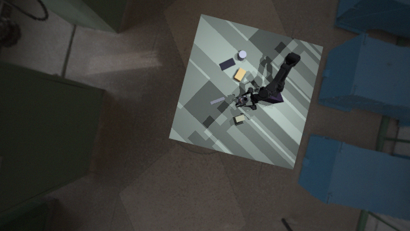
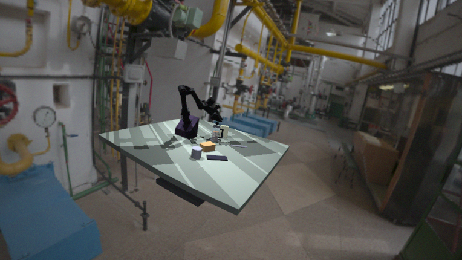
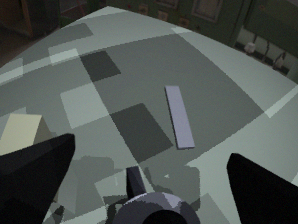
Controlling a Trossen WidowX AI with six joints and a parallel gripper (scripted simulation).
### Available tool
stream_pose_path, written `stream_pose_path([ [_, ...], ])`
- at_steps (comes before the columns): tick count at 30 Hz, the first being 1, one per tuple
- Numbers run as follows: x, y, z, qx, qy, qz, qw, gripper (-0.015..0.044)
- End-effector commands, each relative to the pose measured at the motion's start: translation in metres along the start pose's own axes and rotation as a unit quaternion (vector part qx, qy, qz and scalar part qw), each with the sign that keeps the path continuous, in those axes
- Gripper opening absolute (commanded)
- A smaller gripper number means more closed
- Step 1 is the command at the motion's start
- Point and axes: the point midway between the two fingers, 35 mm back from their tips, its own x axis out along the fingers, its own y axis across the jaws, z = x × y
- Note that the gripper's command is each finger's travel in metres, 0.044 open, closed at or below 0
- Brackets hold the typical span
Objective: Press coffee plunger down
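Note:
The coffee press [image 1: 242, 101] [image 2: 215, 133] [image 3: 134, 181] stands upright on the table, with its handle [image 2: 221, 132] pointing away from my arm. Its round lid [image 3: 150, 202] shows at the bottom of the wrist view. The black plunger knob [image 2: 217, 123] [image 3: 166, 219] sits close above the lid; the wrist view cuts it off, and the rod's exact height is too small to tell. My gripper [image 1: 237, 102] [image 3: 153, 153] is open wide, its fingers apart on either side of the press top, with nothing between them touching the knob.
A cream block [image 1: 239, 118] [image 2: 225, 130] [image 3: 19, 132] stands near the press. A lilac strip [image 1: 217, 101] [image 2: 239, 146] [image 3: 180, 117] lies beyond it. An orange block [image 1: 240, 73] [image 2: 207, 146], a dark flat block [image 1: 227, 64] [image 2: 217, 158] and a lilac cylinder [image 1: 242, 53] [image 2: 196, 152] are farther off.

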Motion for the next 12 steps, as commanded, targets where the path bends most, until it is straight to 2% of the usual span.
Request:
stream_pose_path([
  [1, -0.04, -0.007, 0.025, 0.004, -0.003, -0.004, 1.0, 0.044],
  [4, -0.056, -0.012, 0.029, 0.002, -0.003, -0.005, 1.0, 0.044],
  [12, -0.056, -0.012, 0.029, 0.002, -0.003, -0.005, 1.0, 0.044],
])
